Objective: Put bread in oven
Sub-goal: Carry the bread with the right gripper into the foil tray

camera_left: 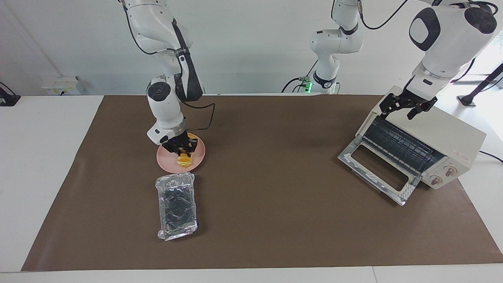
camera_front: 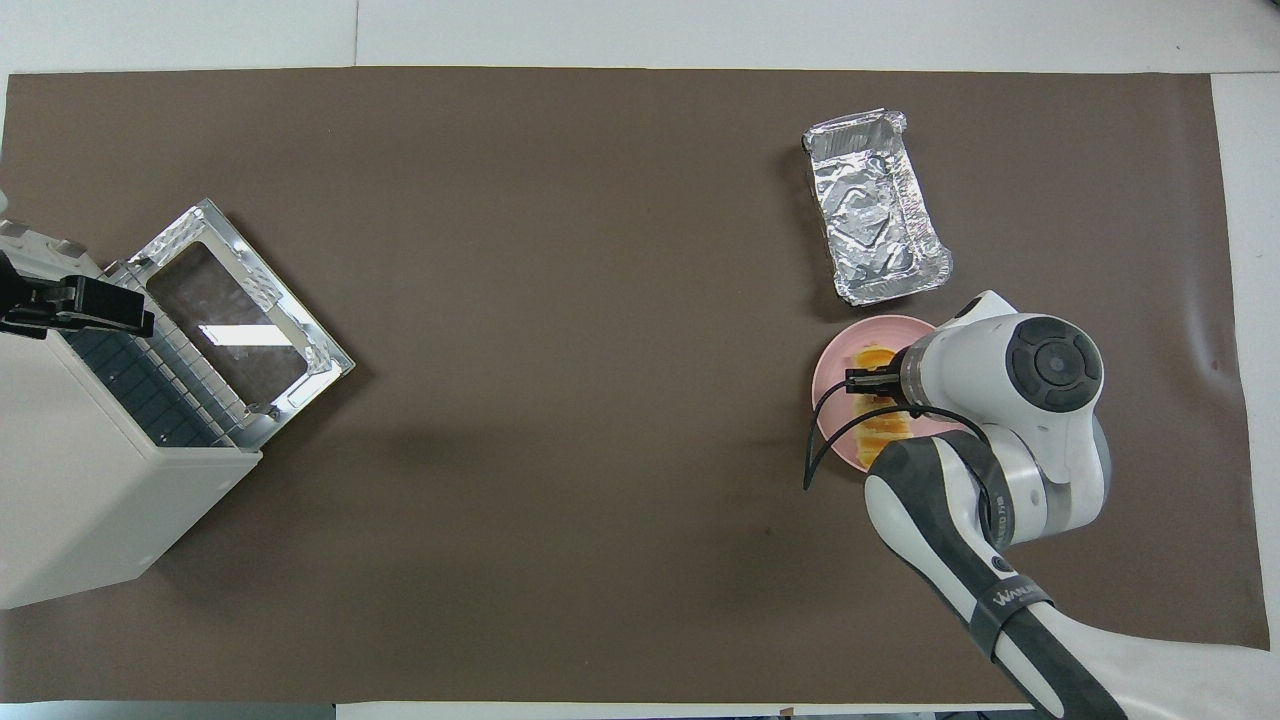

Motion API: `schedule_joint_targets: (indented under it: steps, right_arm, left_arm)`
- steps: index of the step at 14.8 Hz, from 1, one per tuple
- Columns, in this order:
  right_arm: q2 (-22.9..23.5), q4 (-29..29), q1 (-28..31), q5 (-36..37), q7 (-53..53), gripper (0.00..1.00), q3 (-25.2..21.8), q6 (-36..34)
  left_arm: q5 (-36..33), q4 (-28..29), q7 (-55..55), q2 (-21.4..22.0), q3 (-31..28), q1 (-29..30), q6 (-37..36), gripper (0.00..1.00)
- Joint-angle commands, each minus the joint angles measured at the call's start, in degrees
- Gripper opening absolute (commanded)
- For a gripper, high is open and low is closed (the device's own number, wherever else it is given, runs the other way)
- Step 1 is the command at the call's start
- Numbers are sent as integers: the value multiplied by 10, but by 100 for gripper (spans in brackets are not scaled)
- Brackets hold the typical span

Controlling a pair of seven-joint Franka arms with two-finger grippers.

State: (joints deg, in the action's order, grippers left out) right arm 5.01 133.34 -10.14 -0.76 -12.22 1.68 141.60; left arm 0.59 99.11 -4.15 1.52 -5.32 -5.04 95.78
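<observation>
Oven (camera_left: 452, 137): cream box at my left arm's end, glass door dropped open, dark wire rack showing.
Left claw (camera_left: 404, 107): spread wide, empty, poised over the oven's top.
Plate (camera_left: 167, 163): round, pink.
Bread (camera_left: 183, 158): ridged yellow-orange loaf on the plate, long axis running away from me.
Right claw (camera_left: 180, 148): wrist bent down, fingers pinched on the bread.

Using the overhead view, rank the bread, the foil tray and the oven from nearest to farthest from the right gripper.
1. Bread: on the pink plate, directly at the right gripper.
2. Foil tray: beside the plate, farther from the robots.
3. Oven: at the left arm's end of the table, door down.
</observation>
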Motion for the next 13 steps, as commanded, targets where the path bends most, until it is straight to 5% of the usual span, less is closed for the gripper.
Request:
schedule_joint_targets:
  steps: [1, 5, 10, 13]
  right_arm:
    - [3, -4, 7, 2, 11, 0, 1, 1]
    - [8, -61, 13, 1, 25, 0, 2, -75]
    - [46, -212, 42, -5, 60, 0, 2, -217]
    - [70, -275, 46, -20, 111, 0, 2, -237]
  left_arm:
    - [4, 13, -2, 14, -2, -2, 3, 100]
    - [4, 13, -2, 14, -2, -2, 3, 100]
    - [4, 13, -2, 14, -2, -2, 3, 100]
    - [4, 13, -2, 14, -2, -2, 3, 100]
